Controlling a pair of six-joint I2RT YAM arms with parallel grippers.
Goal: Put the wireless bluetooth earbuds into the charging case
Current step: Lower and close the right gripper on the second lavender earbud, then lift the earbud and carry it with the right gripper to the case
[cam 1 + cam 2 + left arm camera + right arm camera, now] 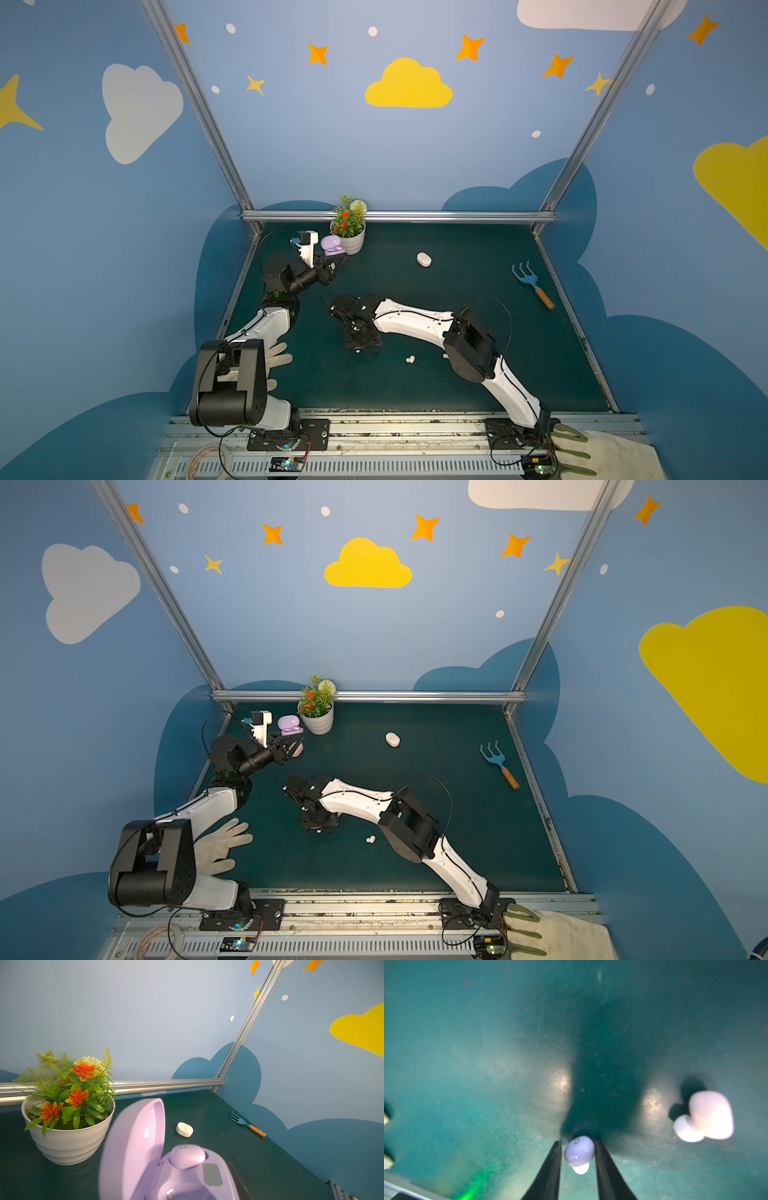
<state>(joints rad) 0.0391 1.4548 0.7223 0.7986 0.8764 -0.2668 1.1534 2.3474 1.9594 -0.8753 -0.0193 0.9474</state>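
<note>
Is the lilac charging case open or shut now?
Open. In the left wrist view the lilac charging case has its lid swung up, with one earbud seated inside.

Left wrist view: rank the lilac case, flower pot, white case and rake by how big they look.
1. lilac case, though it is nearest the camera
2. flower pot
3. rake and white case: too alike to rank

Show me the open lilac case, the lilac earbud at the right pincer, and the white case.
Open lilac plastic charging case (pixel 133 1147): left wrist view, inside of lid.
Small lilac bean-shaped plastic earbud (pixel 579 1151): right wrist view, rounded body.
Closed white oval plastic case (pixel 424 259): a top view, top face.
</note>
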